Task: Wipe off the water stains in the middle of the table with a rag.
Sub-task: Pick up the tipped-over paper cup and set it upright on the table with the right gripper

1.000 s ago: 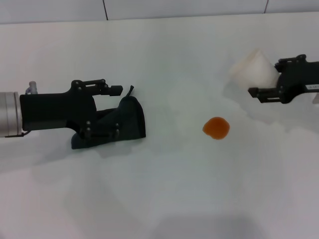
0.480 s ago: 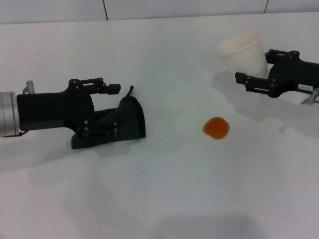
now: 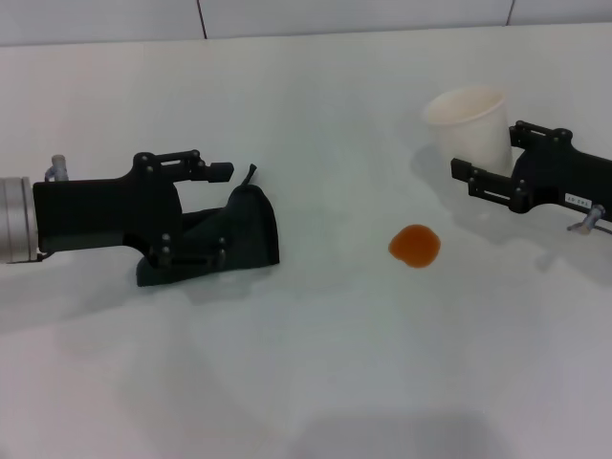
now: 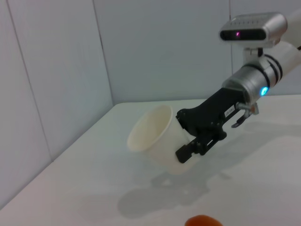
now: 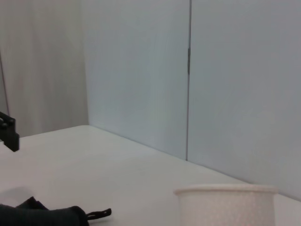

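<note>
The orange water stain point(image 3: 415, 246) lies on the white table point(image 3: 316, 363), right of centre; its edge shows in the left wrist view point(image 4: 203, 220). The dark rag point(image 3: 247, 228) lies bunched at the left, its loop tag sticking up; it also shows in the right wrist view point(image 5: 44, 216). My left gripper point(image 3: 221, 212) is open, its fingers above the rag. My right gripper point(image 3: 503, 156) is shut on a white paper cup point(image 3: 469, 122), held tilted beyond the stain. The left wrist view shows that cup point(image 4: 153, 136) and the right gripper point(image 4: 200, 136).
A pale panelled wall point(image 3: 287, 17) runs along the table's far edge. The cup's rim point(image 5: 225, 190) fills the near part of the right wrist view. A black finger of the left gripper point(image 5: 8, 133) shows at that view's edge.
My right gripper has swung the cup from tilted on its side to less tilted, shifting left towards the stain and then slightly down. The left gripper and rag have not moved.
</note>
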Action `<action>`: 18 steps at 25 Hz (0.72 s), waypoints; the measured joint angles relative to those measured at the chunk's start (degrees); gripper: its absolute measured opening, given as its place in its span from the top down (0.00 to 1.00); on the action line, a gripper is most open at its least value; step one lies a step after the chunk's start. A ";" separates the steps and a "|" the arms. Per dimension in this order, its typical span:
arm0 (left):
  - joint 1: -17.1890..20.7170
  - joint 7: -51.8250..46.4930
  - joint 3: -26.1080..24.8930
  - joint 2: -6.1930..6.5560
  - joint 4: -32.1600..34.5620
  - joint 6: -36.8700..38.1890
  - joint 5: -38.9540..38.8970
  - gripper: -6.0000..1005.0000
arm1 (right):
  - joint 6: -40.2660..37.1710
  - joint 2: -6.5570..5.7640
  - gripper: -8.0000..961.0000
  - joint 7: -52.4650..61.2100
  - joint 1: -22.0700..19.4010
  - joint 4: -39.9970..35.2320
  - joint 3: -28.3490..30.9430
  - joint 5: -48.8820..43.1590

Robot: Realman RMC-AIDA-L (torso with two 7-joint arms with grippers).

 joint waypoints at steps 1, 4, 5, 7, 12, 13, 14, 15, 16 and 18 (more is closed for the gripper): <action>0.01 0.07 -0.01 -0.01 0.00 0.12 0.00 0.29 | 0.01 0.00 0.31 -1.05 0.30 1.04 0.01 0.74; 0.11 0.23 -0.03 -0.07 0.00 0.36 0.00 0.29 | -0.07 0.02 0.31 -5.60 1.43 5.04 0.09 3.73; 0.14 0.24 -0.04 -0.09 0.00 0.36 0.00 0.29 | -0.09 0.04 0.31 -6.96 1.73 6.10 0.08 4.47; 0.21 0.26 -0.04 -0.14 0.00 0.36 0.00 0.29 | -0.03 0.08 0.31 -9.69 2.43 8.48 0.01 6.04; 0.37 0.38 -0.07 -0.22 -0.10 0.36 0.00 0.29 | 0.13 0.18 0.31 -15.50 3.72 13.84 0.37 10.03; 0.42 0.40 -0.07 -0.25 -0.12 0.36 0.00 0.29 | 0.14 0.22 0.31 -16.48 3.82 14.56 0.37 10.66; 0.44 0.42 -0.07 -0.25 -0.14 0.36 0.00 0.29 | 0.14 0.25 0.31 -17.64 3.97 15.48 0.38 11.51; 0.47 0.43 -0.07 -0.26 -0.16 0.36 0.00 0.29 | 0.14 0.32 0.31 -18.65 4.07 16.22 0.38 12.20; 0.49 0.43 -0.07 -0.26 -0.17 0.36 0.00 0.29 | 0.14 0.41 0.31 -19.54 4.13 16.86 0.39 12.91; 0.50 0.43 -0.07 -0.26 -0.17 0.35 0.00 0.30 | 0.05 0.53 0.31 -21.46 4.26 18.36 0.37 14.64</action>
